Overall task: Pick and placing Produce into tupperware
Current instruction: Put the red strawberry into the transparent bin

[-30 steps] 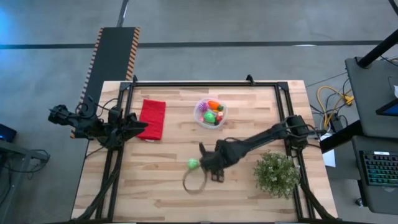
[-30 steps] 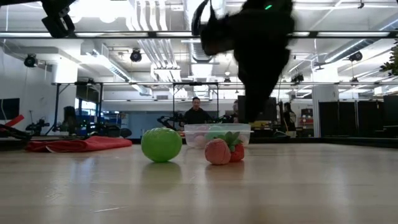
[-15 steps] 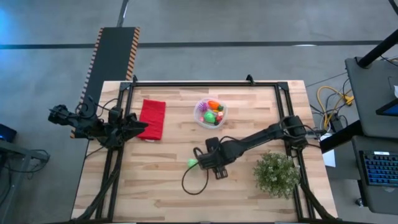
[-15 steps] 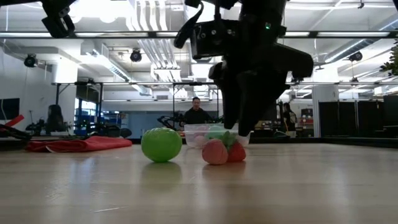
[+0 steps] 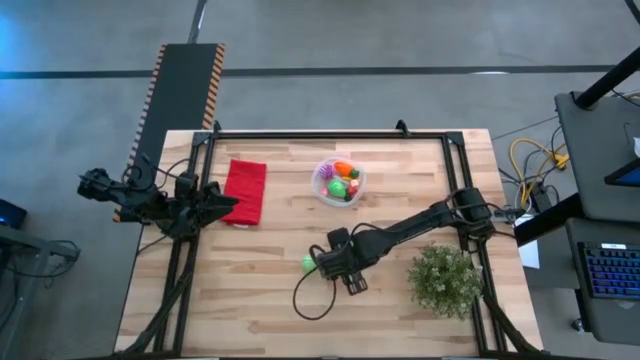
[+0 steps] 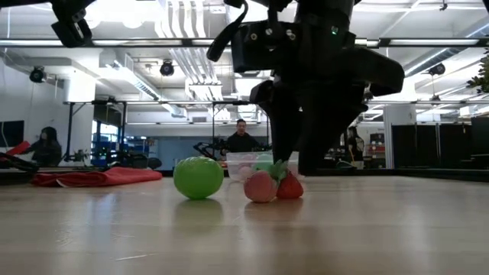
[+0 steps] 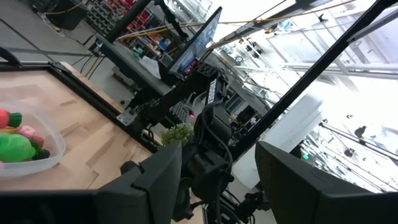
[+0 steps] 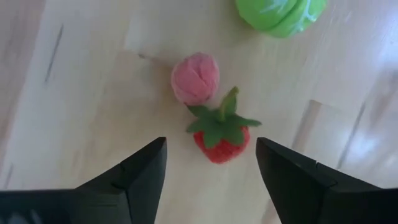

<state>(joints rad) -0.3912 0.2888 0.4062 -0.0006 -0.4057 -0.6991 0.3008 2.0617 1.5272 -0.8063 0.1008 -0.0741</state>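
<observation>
A red strawberry (image 8: 221,138) with a green leafy top is lying on the surface, touching a pink ball (image 8: 195,78) beside it. A green ball (image 6: 199,177) is sitting near them, apart from both. The round clear container (image 5: 325,192) is standing upright farther back on the surface, holding orange, green, red and pink pieces.
</observation>
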